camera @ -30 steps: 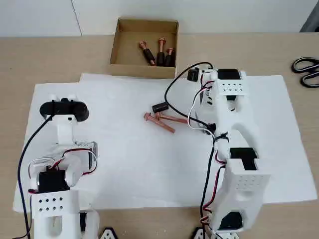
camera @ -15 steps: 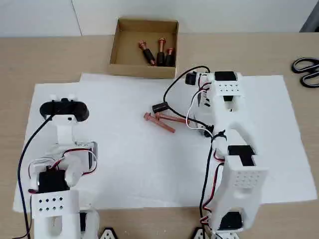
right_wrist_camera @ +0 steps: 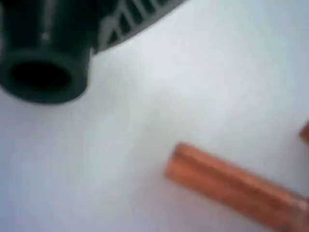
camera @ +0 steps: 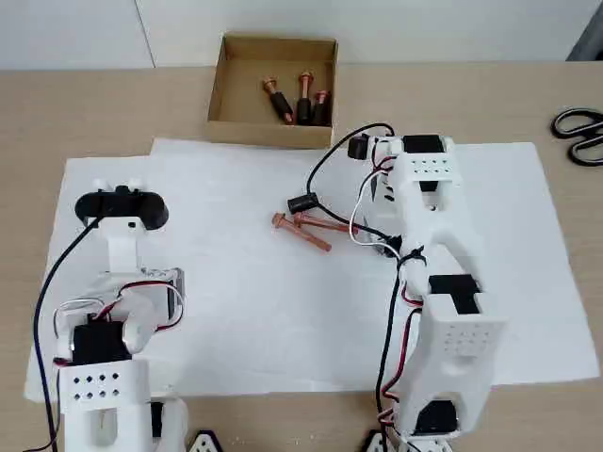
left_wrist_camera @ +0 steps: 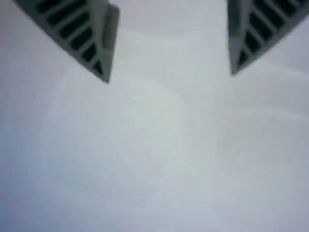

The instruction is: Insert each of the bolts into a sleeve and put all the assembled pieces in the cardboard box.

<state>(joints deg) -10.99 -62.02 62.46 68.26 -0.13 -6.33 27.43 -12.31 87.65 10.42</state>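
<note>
Copper bolts (camera: 301, 228) are laid on white paper (camera: 236, 311) at frame centre, below the cardboard box (camera: 219, 85). A black sleeve (right_wrist_camera: 43, 72) is pinched by the right tool (right_wrist_camera: 60, 53); the left tool (left_wrist_camera: 169, 72) is spread.

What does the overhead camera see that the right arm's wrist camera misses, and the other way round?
Only the high view: the cardboard box holding three assembled pieces, and scissors off the paper. Only the right wrist view: the black sleeve and its hollow end, close up. Both: a loose copper bolt lying on white paper.
</note>
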